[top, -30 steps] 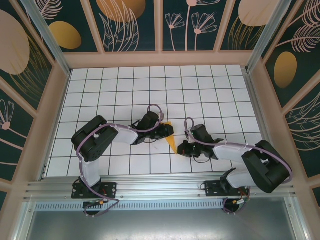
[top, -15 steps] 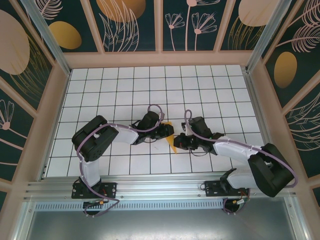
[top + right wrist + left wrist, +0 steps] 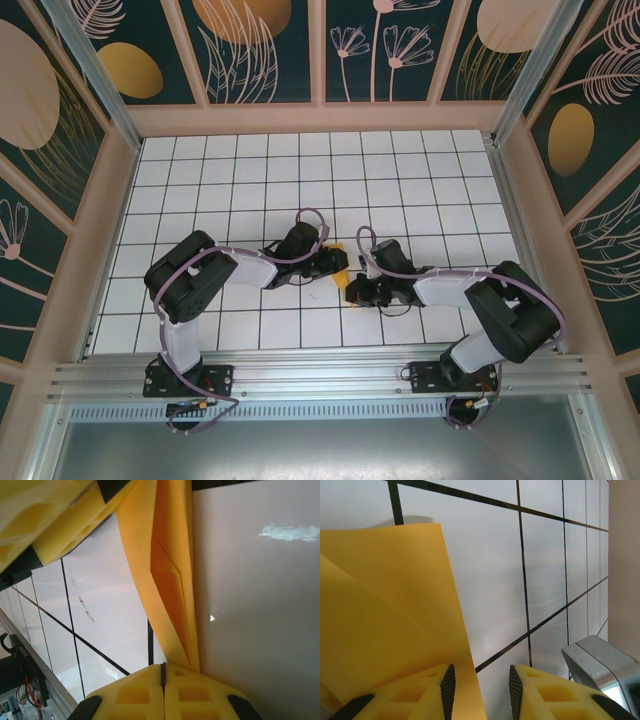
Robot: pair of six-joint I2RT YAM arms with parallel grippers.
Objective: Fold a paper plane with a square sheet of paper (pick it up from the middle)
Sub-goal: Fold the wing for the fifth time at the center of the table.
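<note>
Near the middle of the tiled table (image 3: pixel 200 180), toward its near edge, the two grippers meet tip to tip. The right gripper (image 3: pixel 162 672) is pressed together, apparently pinching the narrow end of the paper (image 3: pixel 390 605), likely to press the fold down on the table. The left gripper (image 3: pixel 481 677) is spread, with the paper's edge in its gap, seemingly ready to fold. The paper is orange-yellow, creased into long overlapping flaps.

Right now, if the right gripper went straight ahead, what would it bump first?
Probably the table top, just beneath the folded paper that the right gripper pinches; depth is hard to judge.
</note>
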